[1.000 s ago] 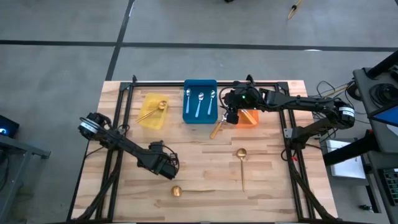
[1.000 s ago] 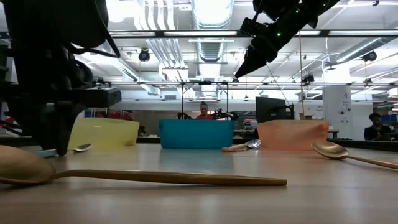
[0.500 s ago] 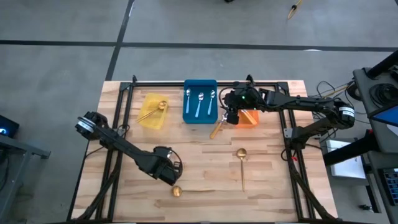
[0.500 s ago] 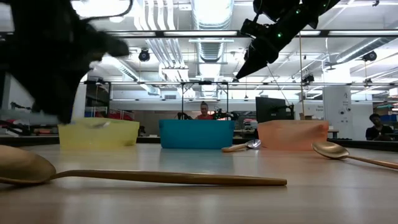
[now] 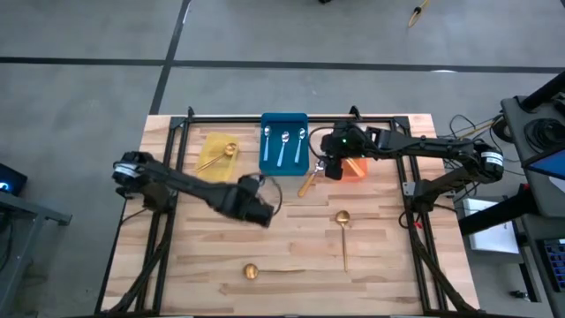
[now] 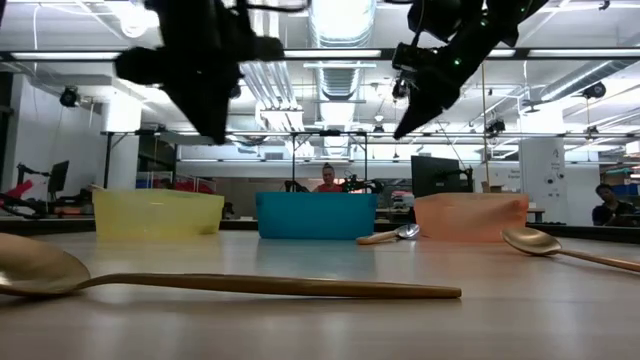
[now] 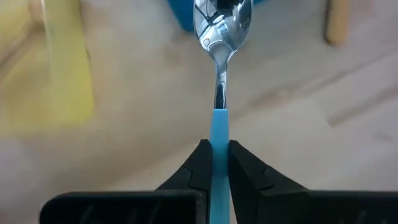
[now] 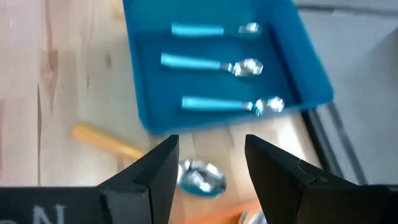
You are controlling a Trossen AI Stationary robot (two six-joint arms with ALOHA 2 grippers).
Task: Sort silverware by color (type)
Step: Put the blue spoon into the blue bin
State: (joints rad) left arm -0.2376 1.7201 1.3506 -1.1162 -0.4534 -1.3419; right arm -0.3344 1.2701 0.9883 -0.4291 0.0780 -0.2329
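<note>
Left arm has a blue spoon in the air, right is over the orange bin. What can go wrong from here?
1. The left claw pinches the blue-handled spoon partway along the handle; it may swing or slip out before reaching the blue bin.
2. The right claw is open above the orange-handled spoon beside that bin; both arms converging there risks contact.

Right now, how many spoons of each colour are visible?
Light-blue-handled spoons: 4, three in the blue bin, one in the left gripper
Gold spoons: 3, one in the yellow bin, two on the table
Orange-handled spoons: 2, one on the table, one in the orange bin
Total: 9; the right gripper hides part of the orange bin inside.
</note>
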